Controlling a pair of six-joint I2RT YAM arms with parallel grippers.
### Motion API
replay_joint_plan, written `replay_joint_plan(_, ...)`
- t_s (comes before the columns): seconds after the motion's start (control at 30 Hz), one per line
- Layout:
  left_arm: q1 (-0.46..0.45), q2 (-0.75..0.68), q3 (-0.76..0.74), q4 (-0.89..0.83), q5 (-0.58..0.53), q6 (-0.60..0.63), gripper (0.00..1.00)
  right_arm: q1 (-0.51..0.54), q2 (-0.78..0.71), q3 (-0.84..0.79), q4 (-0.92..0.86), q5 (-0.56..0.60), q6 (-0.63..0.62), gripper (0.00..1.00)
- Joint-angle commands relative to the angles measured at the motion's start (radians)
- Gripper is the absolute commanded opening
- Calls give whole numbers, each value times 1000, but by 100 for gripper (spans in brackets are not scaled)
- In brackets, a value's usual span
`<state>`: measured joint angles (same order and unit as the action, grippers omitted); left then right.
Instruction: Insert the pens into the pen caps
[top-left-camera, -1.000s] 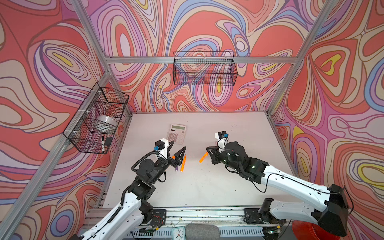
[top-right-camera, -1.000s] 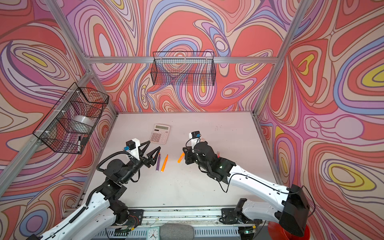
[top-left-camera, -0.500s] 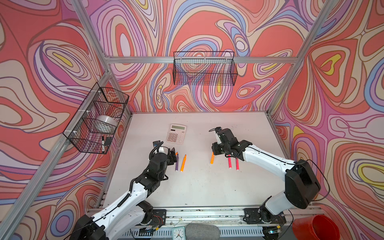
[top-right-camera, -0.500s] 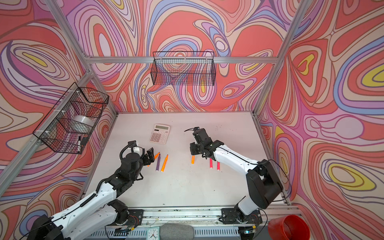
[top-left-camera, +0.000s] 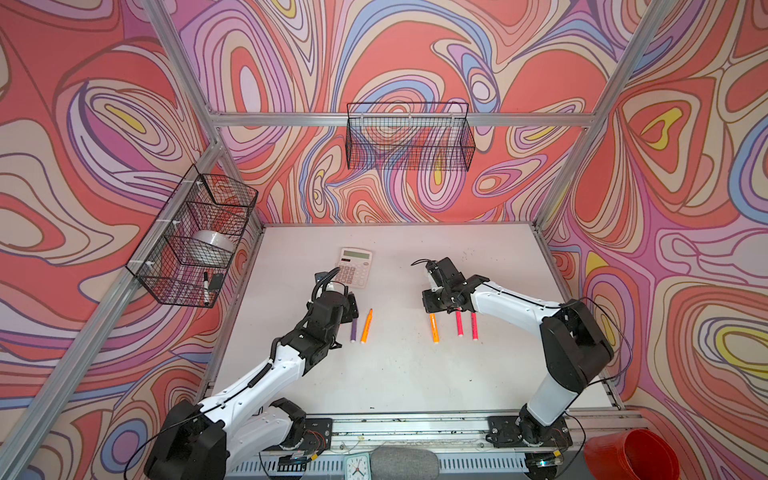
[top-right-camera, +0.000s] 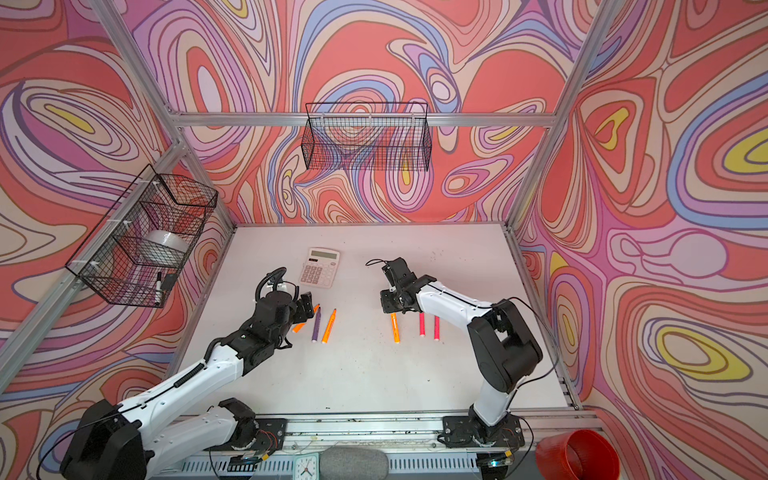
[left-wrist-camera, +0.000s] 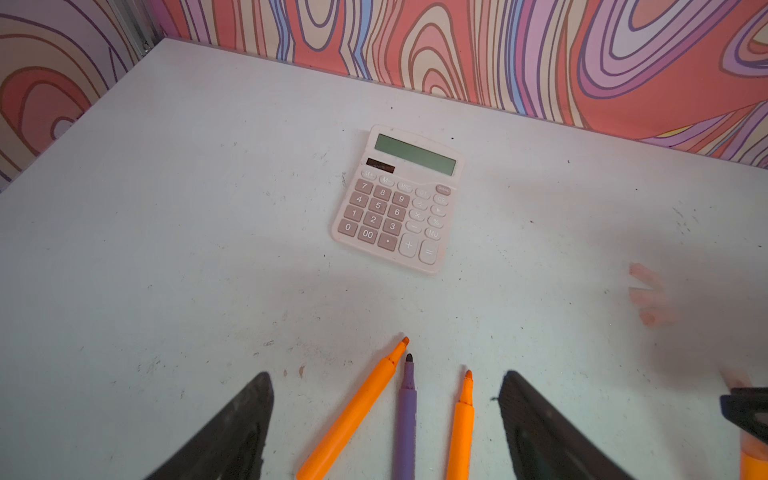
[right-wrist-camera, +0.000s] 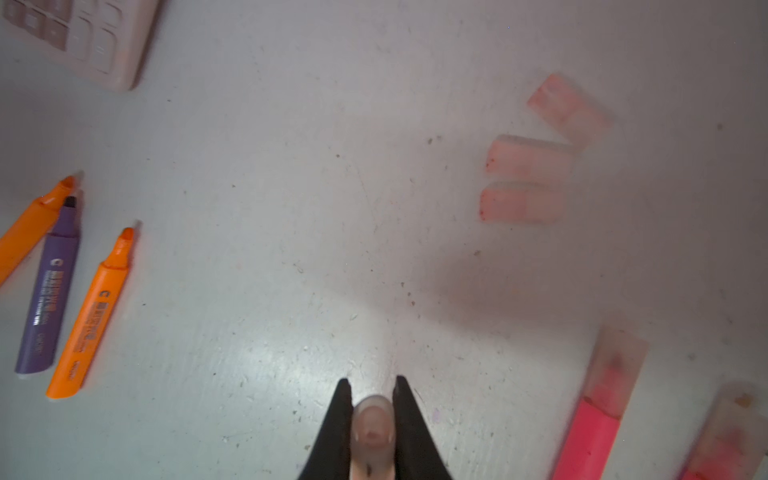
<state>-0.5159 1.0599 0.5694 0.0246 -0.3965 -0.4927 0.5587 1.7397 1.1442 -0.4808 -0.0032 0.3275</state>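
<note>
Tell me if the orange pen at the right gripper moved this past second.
Yes. In a top view, against the calculator, the orange pen shifted right, away from it, and turned from slanted to parallel with the pink pens.

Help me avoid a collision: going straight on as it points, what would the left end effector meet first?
Probably the calculator, beyond the purple pen and orange pens. Depth unclear.

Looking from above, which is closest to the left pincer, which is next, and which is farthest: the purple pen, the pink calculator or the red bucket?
1. The slim purple pen, lying right beside the open left pincer.
2. The pale pink calculator, a bit farther back.
3. The red plastic bucket, far off at the front right corner.
</note>
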Motion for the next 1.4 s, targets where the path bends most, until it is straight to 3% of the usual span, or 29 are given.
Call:
replay_joint_plan(0.0,4,1,25,-66,-8,-31,88,-28,26,-14,-31,57,14,0)
replay_joint_plan(0.4,4,14,32,-81,9,-47,89,-48,142,8,-60,156,12,0)
replay_joint_plan(0.67,4,36,71,-145,20,-52,91,-55,139,6,-59,192,15,22)
replay_joint_plan(0.93,-10,176,165,-265,193,-4,86,-55,1,-49,-12,187,21,54)
replay_joint_plan(1.07,-53,258,133,-281,265,34,77,-55,-93,-92,22,182,25,57)
replay_joint_plan(1.37,-122,449,232,-365,267,80,72,-55,-237,-204,154,195,53,56)
